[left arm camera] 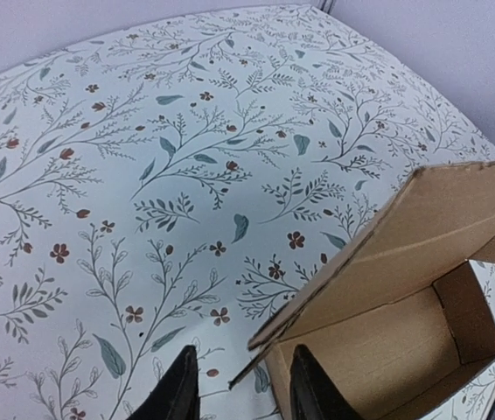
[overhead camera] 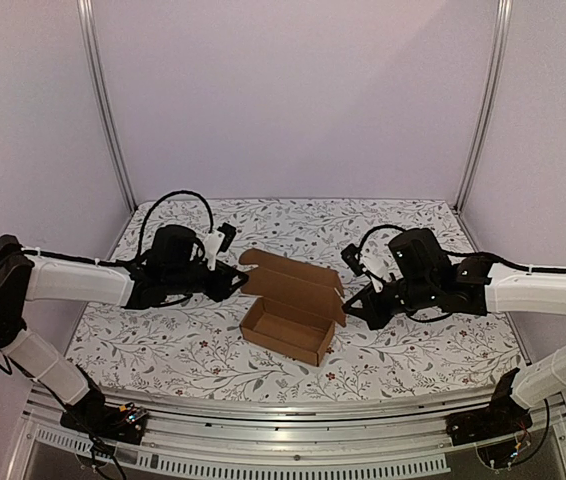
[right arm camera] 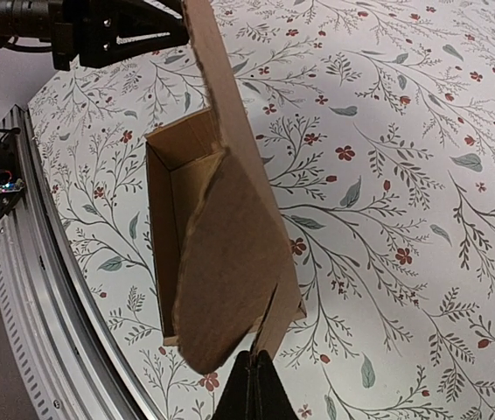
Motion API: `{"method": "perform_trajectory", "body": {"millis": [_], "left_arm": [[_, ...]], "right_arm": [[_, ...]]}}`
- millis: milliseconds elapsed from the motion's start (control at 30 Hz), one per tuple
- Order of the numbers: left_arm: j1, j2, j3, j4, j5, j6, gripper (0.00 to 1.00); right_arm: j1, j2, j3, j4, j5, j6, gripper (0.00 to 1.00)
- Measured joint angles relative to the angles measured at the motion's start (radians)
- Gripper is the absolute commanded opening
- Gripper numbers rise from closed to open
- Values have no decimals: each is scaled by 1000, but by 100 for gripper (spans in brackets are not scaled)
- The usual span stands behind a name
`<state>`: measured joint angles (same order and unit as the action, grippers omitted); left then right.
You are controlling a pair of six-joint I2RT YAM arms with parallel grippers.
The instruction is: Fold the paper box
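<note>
Right gripper (right arm camera: 253, 387) sits at the bottom of its wrist view, jaws pinched together on the raised lid edge of the paper box (overhead camera: 285, 330). It stands open mid-frame on the floral desk (overhead camera: 163, 350). Left gripper (left arm camera: 243, 374) holds its jaws apart, straddling the lid's other corner.

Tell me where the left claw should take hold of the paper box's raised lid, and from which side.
Pinch the lid's free left corner, coming in from its left end. The lid is a single thin sheet tilted up off the paper box, and that corner sits between the left claw's open fingers, so closing there probably suffices.
</note>
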<state>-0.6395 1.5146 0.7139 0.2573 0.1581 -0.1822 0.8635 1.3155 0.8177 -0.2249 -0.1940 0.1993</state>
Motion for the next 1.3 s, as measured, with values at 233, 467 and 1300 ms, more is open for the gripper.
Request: {"method": "perform_trajectory", "body": {"millis": [233, 467, 1300], "left_arm": [[2, 2, 2, 18, 44, 4, 17], [3, 11, 4, 23, 71, 6, 11], [-35, -100, -76, 19, 69, -52, 0]], "right_arm": [[0, 0, -2, 0, 0, 0, 0], [0, 0, -2, 0, 0, 0, 0], [26, -4, -1, -5, 119, -10, 40]]}}
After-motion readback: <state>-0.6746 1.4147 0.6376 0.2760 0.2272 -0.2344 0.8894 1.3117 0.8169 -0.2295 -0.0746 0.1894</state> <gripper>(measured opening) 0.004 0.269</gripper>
